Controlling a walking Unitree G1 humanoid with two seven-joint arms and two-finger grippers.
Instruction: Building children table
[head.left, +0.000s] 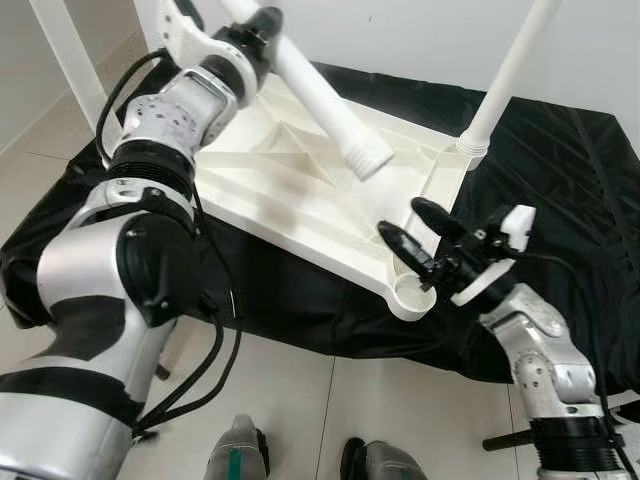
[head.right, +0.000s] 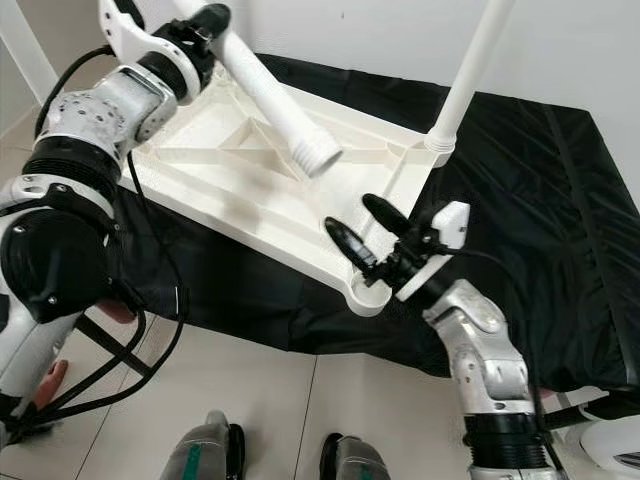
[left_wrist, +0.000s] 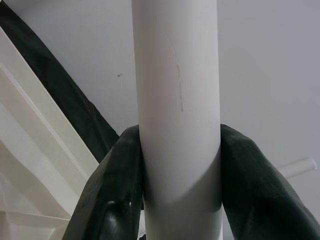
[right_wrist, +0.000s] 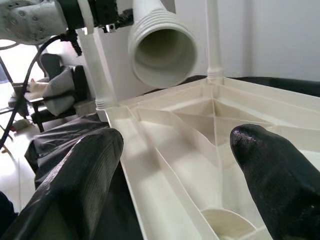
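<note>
Left gripper (left_wrist: 180, 200) clamped tight on loose white table leg (head.left: 325, 105), its threaded end hanging over the upside-down white tabletop (head.left: 290, 190). Tabletop lies on black cloth (head.left: 560, 170) on the floor. Right gripper (head.left: 418, 232) fingers spread wide, holding nothing, straddling tabletop's near corner socket (head.left: 412, 291). Another leg (head.left: 505, 75) stands upright in the far corner beyond the fingers.

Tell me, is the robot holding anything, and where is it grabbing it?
The left gripper clamps a white table leg around its smooth shaft, above the threaded end. The right gripper is open, holding nothing.
</note>
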